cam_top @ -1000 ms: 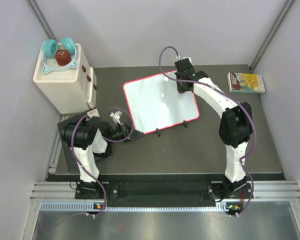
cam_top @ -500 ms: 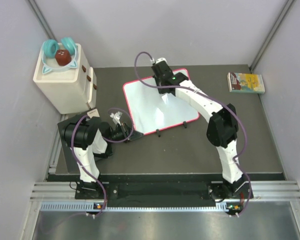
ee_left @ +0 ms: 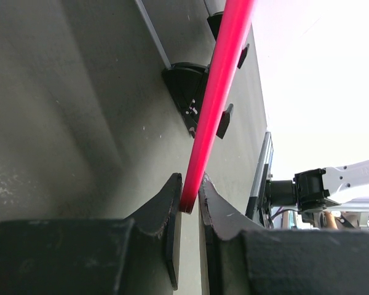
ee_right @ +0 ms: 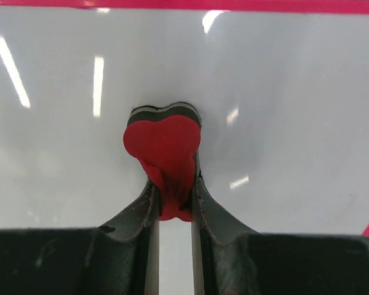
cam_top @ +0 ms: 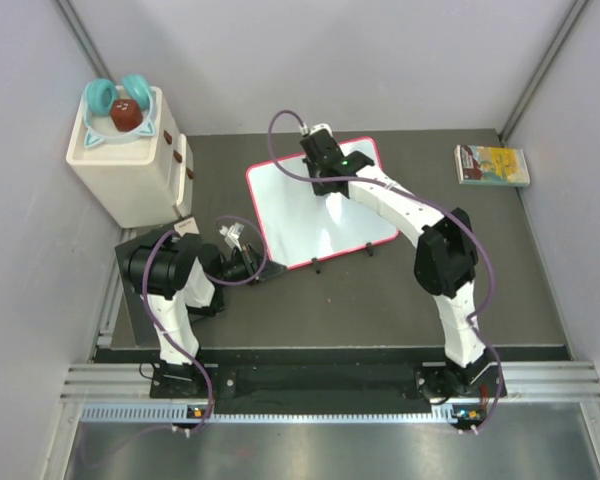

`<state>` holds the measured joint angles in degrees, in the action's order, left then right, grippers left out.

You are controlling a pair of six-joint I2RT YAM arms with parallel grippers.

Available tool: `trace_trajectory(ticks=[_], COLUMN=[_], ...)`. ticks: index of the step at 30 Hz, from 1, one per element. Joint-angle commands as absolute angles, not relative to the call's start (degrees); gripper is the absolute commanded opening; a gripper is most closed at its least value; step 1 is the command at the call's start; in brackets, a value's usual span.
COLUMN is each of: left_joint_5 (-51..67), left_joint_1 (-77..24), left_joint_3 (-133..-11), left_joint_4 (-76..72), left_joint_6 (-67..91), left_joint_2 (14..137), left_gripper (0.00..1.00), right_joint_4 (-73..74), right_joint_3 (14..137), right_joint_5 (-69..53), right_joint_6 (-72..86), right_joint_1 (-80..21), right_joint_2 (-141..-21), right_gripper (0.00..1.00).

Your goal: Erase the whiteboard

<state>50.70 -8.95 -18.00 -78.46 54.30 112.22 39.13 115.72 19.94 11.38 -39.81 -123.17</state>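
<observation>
Currently seeing the whiteboard [cam_top: 320,205] propped up at a slant on the dark table [cam_top: 400,300], about mid-table, turned at an angle, thin red rim [ee_left: 218,92] all round, two small black feet [cam_top: 318,265] along the near edge. Reads plain white with glare streaks in the overhead and right wrist views.

Pinched at its near-left corner by the left gripper [cam_top: 254,267]. In the left wrist view, both black fingers [ee_left: 166,215] clenched on the red rim, touching it on either side, low to the table. One of the black feet just beyond, further along the rim.

Reached over from the right by the right gripper [cam_top: 325,180], above the white surface near the far edge. Clamped tight on a red heart-shaped eraser [ee_right: 163,138], narrow end squeezed between the fingers, wide lobes sticking out past the tips, with a darker layer behind the red one. Pressed onto the board or just off it: cannot tell from the wrist view. More red rim across the top of that view, plus a sliver at the lower right corner.

Off-task: small yellow-green book [cam_top: 492,165] at the far right of the table, well apart from the board. Cream box [cam_top: 120,170] at far left, with teal headphones [cam_top: 118,95] and a dark red lump [cam_top: 127,117] on top.
</observation>
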Motion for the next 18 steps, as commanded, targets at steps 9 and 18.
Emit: trace_trajectory(ticks=[9, 18], left_joint_5=[50.8, 50.9], left_joint_1=[-8.8, -8.9], left_joint_3=[-16.5, -16.8], left_joint_4=[-97.2, -97.2], left_joint_6=[51.9, 51.9], left_joint_2=[111.3, 111.4], left_gripper=[0.00, 0.00], right_joint_4=[35.3, 30.6], right_joint_3=[92.9, 78.7], right_joint_5=[22.9, 21.0], right_joint_6=[16.3, 19.2], right_joint_1=[-28.3, -28.3], right_joint_2=[-109.9, -98.8], right_gripper=[0.00, 0.00])
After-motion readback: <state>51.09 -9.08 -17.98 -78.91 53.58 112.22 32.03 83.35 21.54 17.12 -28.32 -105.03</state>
